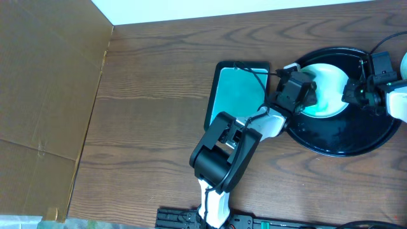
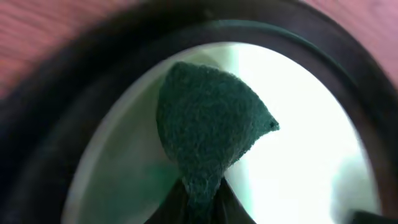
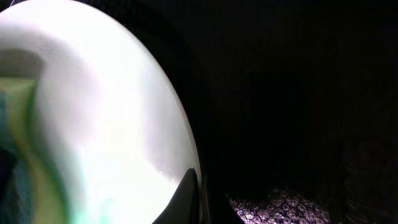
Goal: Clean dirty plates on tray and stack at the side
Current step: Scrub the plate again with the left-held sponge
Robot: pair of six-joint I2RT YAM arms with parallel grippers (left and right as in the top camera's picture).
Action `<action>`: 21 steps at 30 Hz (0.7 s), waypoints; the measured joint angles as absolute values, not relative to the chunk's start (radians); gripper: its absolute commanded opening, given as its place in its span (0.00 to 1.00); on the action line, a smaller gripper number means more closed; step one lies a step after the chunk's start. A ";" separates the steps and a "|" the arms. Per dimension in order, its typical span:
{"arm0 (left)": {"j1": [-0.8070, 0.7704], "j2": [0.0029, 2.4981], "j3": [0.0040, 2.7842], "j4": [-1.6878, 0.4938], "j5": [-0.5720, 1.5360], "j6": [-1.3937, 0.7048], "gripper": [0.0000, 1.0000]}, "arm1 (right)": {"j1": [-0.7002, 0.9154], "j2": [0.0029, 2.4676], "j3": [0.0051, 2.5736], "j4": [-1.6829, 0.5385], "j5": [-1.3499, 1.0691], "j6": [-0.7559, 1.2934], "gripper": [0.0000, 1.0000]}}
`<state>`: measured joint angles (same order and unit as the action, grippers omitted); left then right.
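One white plate [image 1: 332,81] lies on the round black tray [image 1: 343,137] at the right of the table, with a teal tint near its left side. My left gripper [image 1: 304,95] is over the plate's left part, shut on a dark green scouring pad [image 2: 211,130] that presses on the plate [image 2: 305,124]. My right gripper [image 1: 354,92] is at the plate's right edge, shut on its rim. The right wrist view shows the fingers [image 3: 200,193] pinching the plate's rim [image 3: 93,112] over the black tray [image 3: 298,93]. Other plates are not clearly seen.
A rectangular black-rimmed dish with teal inside [image 1: 238,89] lies just left of the tray, under the left arm. A brown cardboard sheet [image 1: 44,95] covers the table's left side. A white object [image 1: 404,60] shows at the right edge.
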<state>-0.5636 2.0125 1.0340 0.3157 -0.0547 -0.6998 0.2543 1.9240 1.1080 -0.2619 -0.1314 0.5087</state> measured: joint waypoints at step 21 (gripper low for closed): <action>-0.500 1.788 1.036 0.268 -0.095 -0.439 0.08 | 0.255 1.924 1.108 -0.268 -0.134 0.509 0.01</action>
<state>-0.4995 1.7878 1.0355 0.2684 -0.0948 -0.4385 0.2546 1.9240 1.1080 -0.2680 -0.1345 0.5087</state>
